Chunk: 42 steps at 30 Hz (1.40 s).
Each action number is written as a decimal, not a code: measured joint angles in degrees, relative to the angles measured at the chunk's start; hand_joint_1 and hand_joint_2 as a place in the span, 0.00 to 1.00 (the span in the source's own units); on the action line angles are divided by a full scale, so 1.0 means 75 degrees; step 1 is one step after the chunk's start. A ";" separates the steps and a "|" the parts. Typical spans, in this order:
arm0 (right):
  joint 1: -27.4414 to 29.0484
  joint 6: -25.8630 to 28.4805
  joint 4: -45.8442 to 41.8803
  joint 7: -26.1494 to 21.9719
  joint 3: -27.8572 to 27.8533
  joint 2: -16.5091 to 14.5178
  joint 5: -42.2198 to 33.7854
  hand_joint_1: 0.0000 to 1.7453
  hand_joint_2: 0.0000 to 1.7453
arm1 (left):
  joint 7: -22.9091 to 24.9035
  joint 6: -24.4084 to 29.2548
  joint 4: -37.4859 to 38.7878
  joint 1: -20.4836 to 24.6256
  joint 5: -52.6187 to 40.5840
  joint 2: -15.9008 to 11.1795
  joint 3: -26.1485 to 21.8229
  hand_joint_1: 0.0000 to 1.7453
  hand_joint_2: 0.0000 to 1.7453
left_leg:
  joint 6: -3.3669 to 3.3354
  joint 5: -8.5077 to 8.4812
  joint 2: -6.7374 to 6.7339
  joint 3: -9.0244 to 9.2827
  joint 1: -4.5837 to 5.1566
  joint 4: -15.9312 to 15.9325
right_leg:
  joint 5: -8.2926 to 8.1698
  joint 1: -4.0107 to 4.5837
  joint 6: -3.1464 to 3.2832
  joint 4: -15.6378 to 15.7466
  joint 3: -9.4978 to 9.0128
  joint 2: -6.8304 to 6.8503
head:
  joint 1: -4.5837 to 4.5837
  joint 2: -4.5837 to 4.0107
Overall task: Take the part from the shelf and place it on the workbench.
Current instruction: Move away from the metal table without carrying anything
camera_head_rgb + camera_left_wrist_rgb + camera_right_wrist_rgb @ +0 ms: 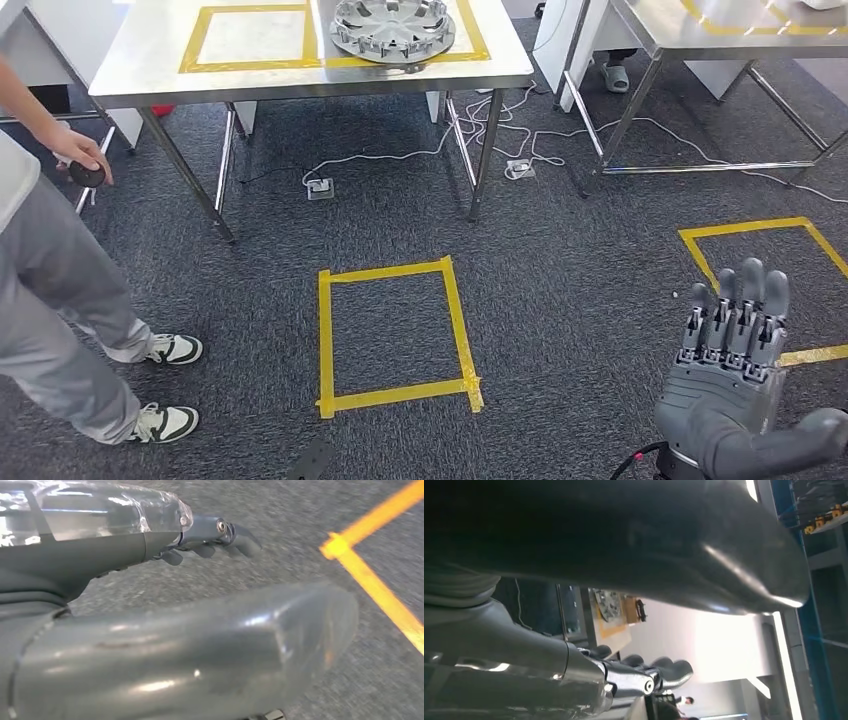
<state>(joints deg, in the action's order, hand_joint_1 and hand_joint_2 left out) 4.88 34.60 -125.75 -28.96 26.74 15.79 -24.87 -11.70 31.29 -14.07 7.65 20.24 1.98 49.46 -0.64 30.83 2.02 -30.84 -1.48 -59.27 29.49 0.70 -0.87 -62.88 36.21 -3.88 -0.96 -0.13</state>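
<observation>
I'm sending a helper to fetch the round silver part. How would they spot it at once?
Find the steel workbench straight ahead, its top marked with yellow tape squares. The part lies on its right half, over the tape. It is a round silver wheel cover with spokes and a toothed rim, with a brown box behind it on that table.

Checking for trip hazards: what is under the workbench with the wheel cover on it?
Under the workbench, white cables and a floor socket lie on carpet. The tabletop hides the area farther back.

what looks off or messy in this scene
The part lies across the yellow tape line at the front of the right-hand marked square on the workbench, not fully inside it. Loose white cables trail over the carpet under the tables. Nothing looks spilled or broken.
</observation>
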 joint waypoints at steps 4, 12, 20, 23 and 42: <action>-0.0001 0.0023 -0.0055 0.0002 0.0001 -0.0009 0.0041 0.00 0.00 | -0.0001 -0.0001 0.0008 -0.0009 0.0005 -0.0019 0.0048 0.00 0.00 | -0.0002 0.0043 -0.0609 0.0000 0.0007 0.0000 | 0.0627 -0.0166 -0.0218 -0.1565 0.0718 0.0483 | -0.0050 0.0000; 0.0001 0.0040 -0.0190 -0.0002 -0.0001 -0.0016 0.0158 0.00 0.00 | -0.0063 -0.0007 -0.0001 0.0090 -0.0002 0.0009 0.0084 0.00 0.00 | 0.0296 0.0117 -0.1229 0.0116 -0.0013 0.0071 | -0.0224 -0.0089 -0.0007 0.0552 -0.0362 0.0939 | -0.0047 -0.0001; -0.0161 0.0232 -0.0447 -0.0057 -0.0012 -0.0031 0.1013 0.00 0.00 | -0.0154 0.0032 -0.0006 0.0045 0.0103 -0.0050 0.0120 0.00 0.00 | 0.0280 0.0883 -0.0199 -0.1019 0.0042 -0.1952 | -0.0277 -0.0018 0.0338 0.0696 -0.0460 0.0275 | 0.0052 0.0000; -0.0230 0.0384 -0.0650 -0.0056 -0.0069 -0.0036 0.1490 0.00 0.00 | -0.0174 0.0052 0.0000 0.0041 0.0202 -0.0136 0.0120 0.00 0.00 | 0.0210 0.0013 0.0185 -0.0647 0.0036 -0.0861 | -0.0196 0.0002 0.0302 0.0574 -0.0462 -0.0066 | 0.0059 0.0000; -0.0372 0.0001 -0.1168 -0.0301 -0.0721 -0.0083 0.1239 0.00 0.00 | -0.0047 -0.0061 0.0040 -0.0021 0.0335 -0.0268 0.0122 0.00 0.00 | 0.0226 0.0253 -0.1203 0.0151 0.0082 0.0016 | -0.0252 0.0047 0.0140 0.0410 -0.0153 0.0982 | -0.0128 0.0000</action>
<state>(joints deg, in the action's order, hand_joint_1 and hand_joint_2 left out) 2.09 34.60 -134.51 -31.22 21.33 15.17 -15.58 -12.05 30.83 -13.77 7.50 22.75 -0.03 50.37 1.06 32.73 -7.00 -29.70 -0.87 -59.16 27.61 1.06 0.18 -59.80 35.06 3.49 -1.92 -0.13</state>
